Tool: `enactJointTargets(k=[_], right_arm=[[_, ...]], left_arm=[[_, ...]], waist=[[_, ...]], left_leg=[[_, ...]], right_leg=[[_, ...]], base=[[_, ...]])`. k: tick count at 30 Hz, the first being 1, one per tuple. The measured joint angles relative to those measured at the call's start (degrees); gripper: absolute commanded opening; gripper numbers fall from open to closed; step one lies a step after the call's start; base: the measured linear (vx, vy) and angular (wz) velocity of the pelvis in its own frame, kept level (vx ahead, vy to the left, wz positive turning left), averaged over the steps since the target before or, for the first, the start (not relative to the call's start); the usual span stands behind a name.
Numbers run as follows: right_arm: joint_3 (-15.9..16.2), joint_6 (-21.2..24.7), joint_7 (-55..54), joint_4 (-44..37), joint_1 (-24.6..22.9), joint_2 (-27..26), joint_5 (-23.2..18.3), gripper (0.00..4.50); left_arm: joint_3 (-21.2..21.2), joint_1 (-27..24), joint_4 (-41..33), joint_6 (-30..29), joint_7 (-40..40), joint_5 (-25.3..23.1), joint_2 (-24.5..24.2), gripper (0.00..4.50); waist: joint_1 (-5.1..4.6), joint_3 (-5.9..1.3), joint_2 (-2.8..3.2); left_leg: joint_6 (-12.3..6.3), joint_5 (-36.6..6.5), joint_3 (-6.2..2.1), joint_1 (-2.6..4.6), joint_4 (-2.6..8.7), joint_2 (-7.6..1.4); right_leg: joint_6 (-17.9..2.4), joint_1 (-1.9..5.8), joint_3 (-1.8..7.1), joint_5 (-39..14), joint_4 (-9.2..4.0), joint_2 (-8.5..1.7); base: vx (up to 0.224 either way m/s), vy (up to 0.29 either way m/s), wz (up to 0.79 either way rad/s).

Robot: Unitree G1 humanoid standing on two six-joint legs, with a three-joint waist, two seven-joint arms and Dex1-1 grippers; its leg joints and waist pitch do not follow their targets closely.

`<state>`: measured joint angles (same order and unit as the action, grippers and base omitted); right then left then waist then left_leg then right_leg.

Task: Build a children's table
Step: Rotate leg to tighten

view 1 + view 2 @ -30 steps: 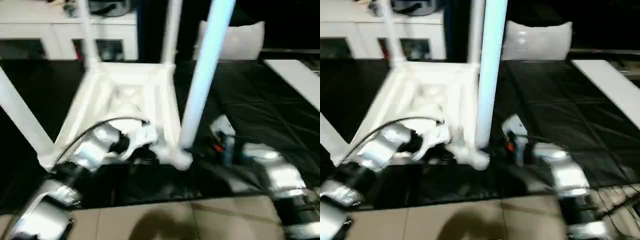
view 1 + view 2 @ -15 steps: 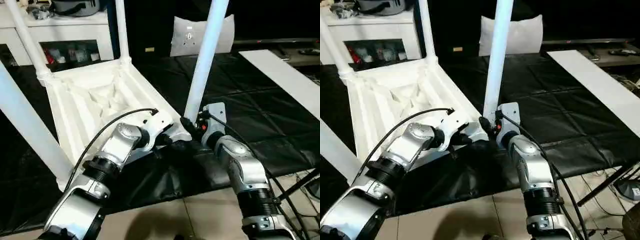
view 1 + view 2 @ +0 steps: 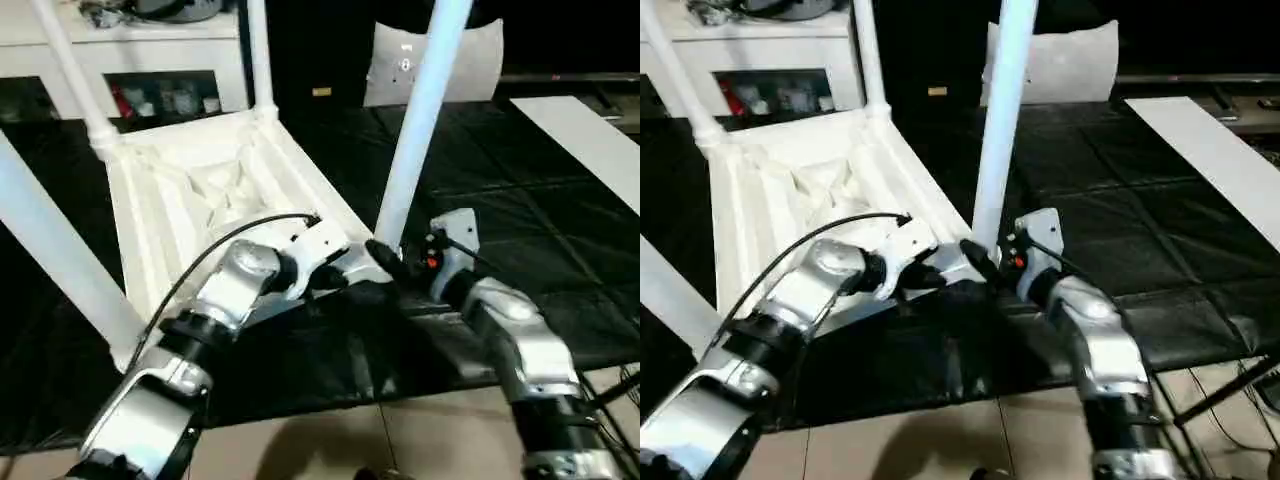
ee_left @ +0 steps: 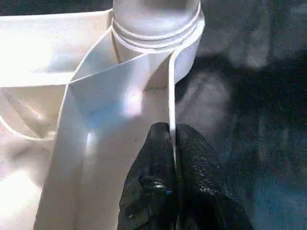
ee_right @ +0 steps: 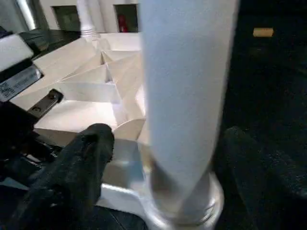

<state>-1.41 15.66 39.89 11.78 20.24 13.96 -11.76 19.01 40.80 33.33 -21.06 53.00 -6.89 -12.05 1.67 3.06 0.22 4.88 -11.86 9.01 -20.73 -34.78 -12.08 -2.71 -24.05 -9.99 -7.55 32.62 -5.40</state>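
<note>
The children's table (image 3: 215, 200) is laid upside down on a black-covered worktop (image 3: 560, 230), ribbed underside up, so that the corner sockets can be reached from above. Legs stand in its corners, rising out of the picture. The left gripper (image 4: 172, 158) is closed on a thin rim wall of the top (image 4: 169, 96), just beside the near corner socket (image 4: 184, 52), evidently to keep the top from shifting. The near leg (image 3: 415, 130) stands upright in that socket. The right gripper (image 5: 158, 158) is seen at the base of this leg with its fingers (image 5: 81, 158) spread wide on either side, not clamped on it. By the look of it, the leg is seated and is about to be gripped.
</note>
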Motion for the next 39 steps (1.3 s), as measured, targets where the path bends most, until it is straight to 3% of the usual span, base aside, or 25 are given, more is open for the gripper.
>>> enactJointTargets(k=[4, 6, 12, 13, 21, 23, 26, 39], right_arm=[[1.2, -0.1, 11.9, 0.1, 0.0, 9.9, -1.3, 4.46], [1.7, -0.7, 15.0, 0.2, 0.1, 11.5, -1.3, 4.46], [5.0, -2.3, 25.2, 2.4, 0.9, 14.1, -2.0, 4.46], [5.7, -2.3, 26.6, 2.7, 1.3, 14.4, -2.2, 4.18], [8.4, -2.1, 31.7, 5.2, 3.7, 14.2, -2.9, 3.67], [8.7, -2.1, 32.5, 5.4, 3.9, 14.0, -3.1, 3.28], [9.0, -2.0, 35.0, 6.6, 4.1, 14.1, -3.5, 3.23], [10.9, -2.9, 38.1, 8.5, 4.6, 13.7, -3.6, 2.00]], left_arm=[[1.7, -1.0, -0.6, 4.1, 6.8, 0.5, -5.0, 0.00], [2.1, -1.0, -0.6, 5.1, 8.4, 0.2, -6.8, 0.00], [3.5, -1.6, -1.2, 10.6, 15.2, 0.5, -10.3, 0.00], [3.5, -2.2, -1.8, 11.9, 16.6, 0.8, -11.1, 0.00], [6.0, -3.0, -4.1, 16.3, 22.9, 1.8, -12.6, 0.00], [6.4, -3.1, -4.4, 16.6, 23.3, 1.8, -12.7, 0.00], [6.6, -3.2, -4.4, 17.5, 24.1, 1.8, -12.8, 0.00], [7.1, -3.7, -5.4, 18.2, 25.3, 1.8, -12.9, 0.00]], waist=[[0.49, 0.02, -0.05], [0.48, 0.03, -0.07], [0.65, 0.03, -0.10], [0.73, 0.03, -0.10], [3.57, 0.01, -0.22], [3.64, 0.01, -0.22], [3.57, 0.02, -0.28], [3.49, -0.01, -0.34]], left_leg=[[0.04, 0.0, -0.01, 0.40, -0.06, 0.06], [0.26, -0.2, -0.02, 0.67, -0.05, 0.09], [0.23, -0.1, -0.18, 0.61, -0.05, 0.12], [0.21, -0.1, -0.18, 0.61, -0.04, 0.14], [-0.08, 0.0, -0.20, 0.60, 0.11, 0.19], [-0.07, 0.0, -0.19, 0.62, 0.11, 0.19], [-0.05, 0.0, -0.17, 0.62, 0.10, 0.19], [-0.03, 0.0, -0.14, 0.61, 0.10, 0.20]], right_leg=[[0.0, 0.45, 0.10, 0.0, -0.06, 0.00], [0.1, 0.72, 0.06, 0.0, -0.12, 0.02], [0.2, 0.79, 0.01, 0.1, -0.51, 0.02], [0.2, 0.79, 0.05, 0.1, -0.51, 0.01], [0.3, 0.78, 0.24, 0.1, -0.48, 0.02], [0.3, 0.78, 0.25, 0.1, -0.46, 0.02], [0.3, 0.78, 0.28, 0.1, -0.44, 0.03], [0.3, 0.79, 0.35, 0.1, -0.41, 0.05]], base=[[0.000, 0.000, 0.00], [0.000, 0.000, 0.00], [0.000, 0.000, 0.00], [0.000, 0.000, 0.00], [0.000, 0.000, 0.00], [0.000, 0.000, 0.00], [0.000, 0.000, 0.00], [0.000, 0.000, 0.00]])
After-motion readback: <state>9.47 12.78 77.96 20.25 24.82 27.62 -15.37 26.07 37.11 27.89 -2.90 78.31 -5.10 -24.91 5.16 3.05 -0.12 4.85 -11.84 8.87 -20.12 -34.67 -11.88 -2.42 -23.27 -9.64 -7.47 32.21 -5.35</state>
